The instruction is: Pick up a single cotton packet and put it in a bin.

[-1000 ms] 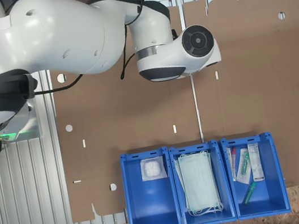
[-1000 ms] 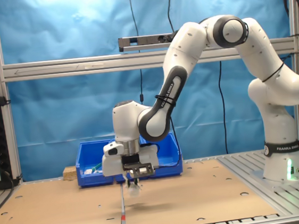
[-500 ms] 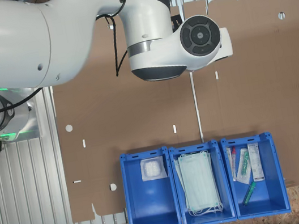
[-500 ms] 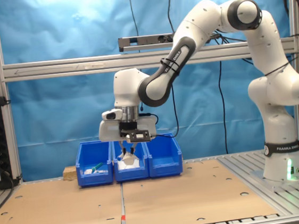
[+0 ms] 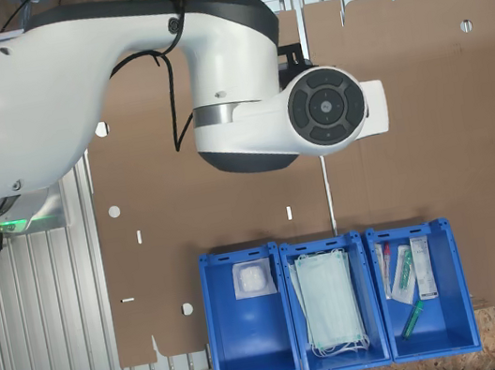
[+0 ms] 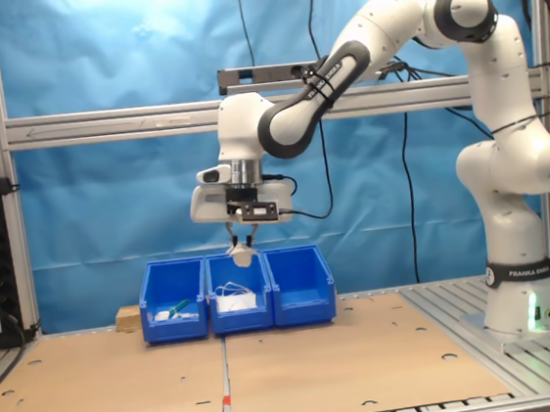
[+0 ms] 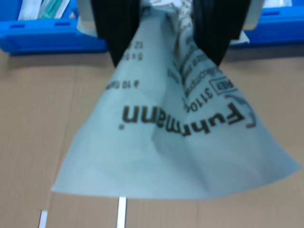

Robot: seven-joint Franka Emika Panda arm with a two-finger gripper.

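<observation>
My gripper point(image 6: 242, 247) is shut on the cotton packet point(image 6: 246, 259), a small white packet that hangs crumpled from the black fingers point(image 7: 114, 28). In the wrist view the cotton packet point(image 7: 180, 142) shows dark print and fans out below the gripper point(image 7: 166, 19). It hangs in the air above the rim height of the blue bins, in line with the middle one in the second exterior view. The bin point(image 5: 250, 336) with one white pad point(image 5: 254, 279) is at the first exterior view's left end of the row, and that same bin point(image 6: 301, 287) is at the second exterior view's right end.
The middle bin point(image 5: 301, 347) holds pale green masks point(image 5: 330, 302). The third bin point(image 5: 442, 323) holds tubes and syringes point(image 5: 403, 275). Brown cardboard point(image 5: 429, 135) covers the table. My arm's wrist point(image 5: 326, 115) hangs over the cardboard short of the bins. The robot base point(image 6: 525, 288) stands at the second exterior view's right.
The arm has lifted the packet from just above the cardboard to above bin height and carried it toward the row of bins. The gripper stays shut on it.
</observation>
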